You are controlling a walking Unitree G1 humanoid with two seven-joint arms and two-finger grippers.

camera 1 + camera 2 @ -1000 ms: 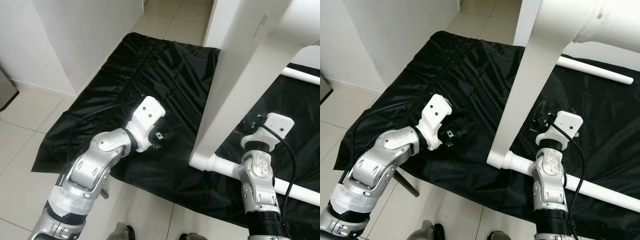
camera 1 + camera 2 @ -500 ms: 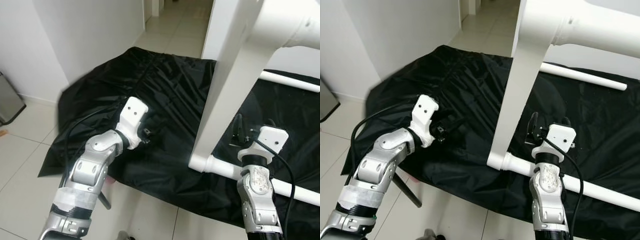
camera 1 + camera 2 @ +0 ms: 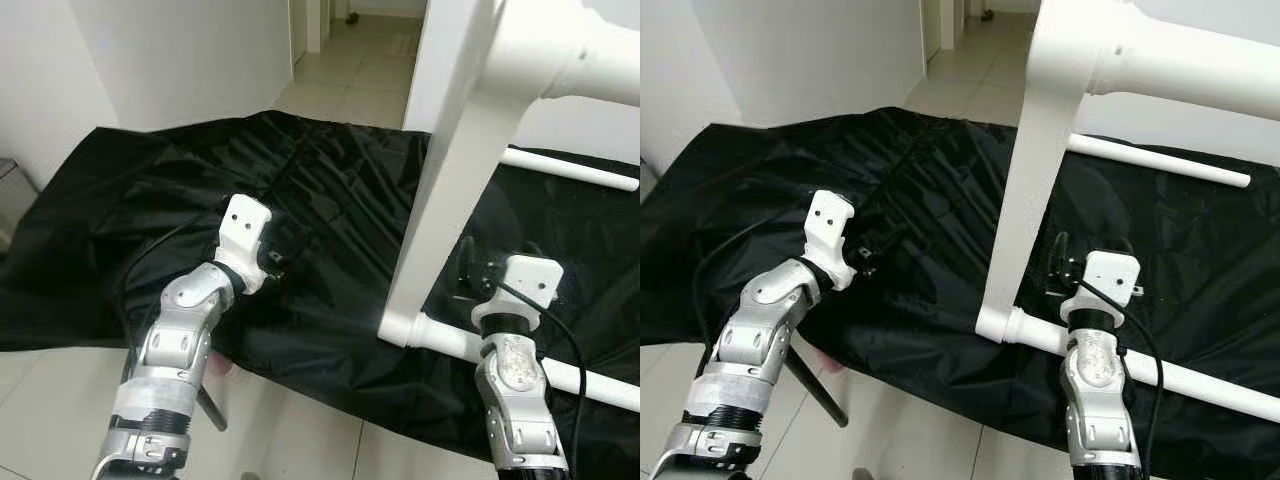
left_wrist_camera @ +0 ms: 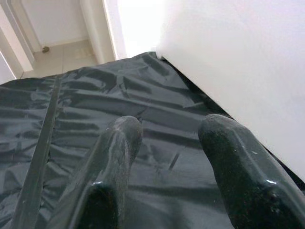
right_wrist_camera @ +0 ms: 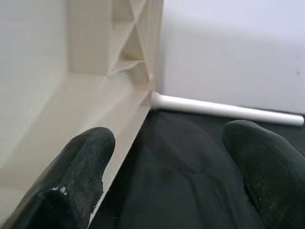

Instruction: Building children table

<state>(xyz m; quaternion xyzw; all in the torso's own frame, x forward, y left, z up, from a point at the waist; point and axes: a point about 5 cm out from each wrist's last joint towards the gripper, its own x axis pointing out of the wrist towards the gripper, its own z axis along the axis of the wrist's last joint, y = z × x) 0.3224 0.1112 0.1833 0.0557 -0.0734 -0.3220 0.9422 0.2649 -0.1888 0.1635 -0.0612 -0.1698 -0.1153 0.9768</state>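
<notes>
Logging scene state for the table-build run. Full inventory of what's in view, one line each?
Black sheet: 1, black, spread wrinkled over a table top under the table parts.
Table panel: 1, white, standing upright on the sheet between the two arms.
Near leg tube: 1, white, plugged into the panel's lower corner, running off toward the robot's right.
Far leg tube: 1, white, coming off the panel's far side above the sheet.
Upper leg tube: 1, white, thick, coming off the panel's top corner.
Floor tiles: light, leading into a hallway beyond the sheet.
Wall: white, on the robot's left.
Left gripper: black fingers, open, above the sheet left of the panel.
Right gripper: black fingers, open, close beside the panel.
</notes>
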